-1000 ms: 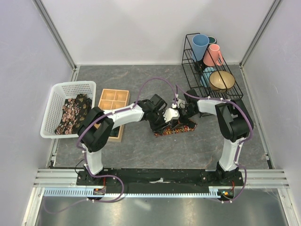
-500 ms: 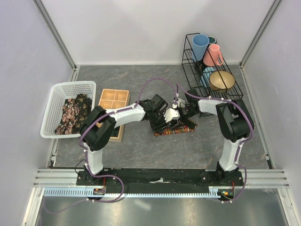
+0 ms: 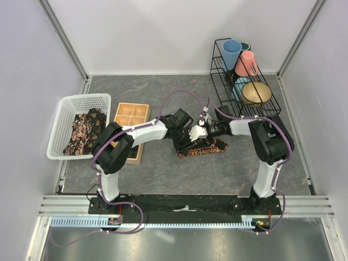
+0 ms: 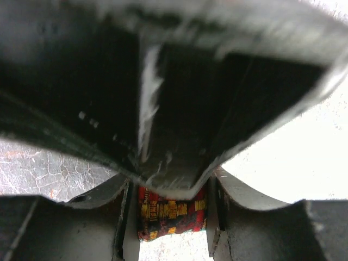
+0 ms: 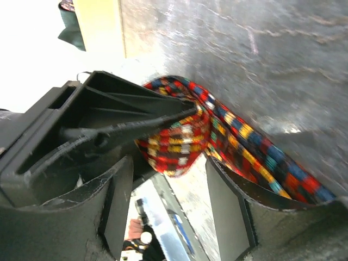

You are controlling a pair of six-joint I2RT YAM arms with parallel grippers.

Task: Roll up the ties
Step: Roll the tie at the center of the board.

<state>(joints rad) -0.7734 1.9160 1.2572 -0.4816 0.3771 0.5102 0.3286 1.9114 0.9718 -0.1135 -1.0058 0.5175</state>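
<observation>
The left gripper is set on one tie [image 3: 204, 148], laid mid-table to the right of the wooden tray [image 3: 131, 116]. Other ties [image 3: 82, 130] are seen in the white basket [image 3: 81, 97]. The left gripper [image 4: 171, 204] is pinched on the rolled end, with cloth filling the gap between its fingers. The right gripper [image 5: 168, 168] is held open just short of the same roll. Judgement: the core should be gripped firmly and turned evenly, with the loose tail laid flat and in line, so that coning is avoided.

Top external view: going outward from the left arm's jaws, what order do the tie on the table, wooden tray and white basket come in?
1. Tie on the table, right at them, centre.
2. Wooden tray, to the left.
3. White basket, far left.
</observation>
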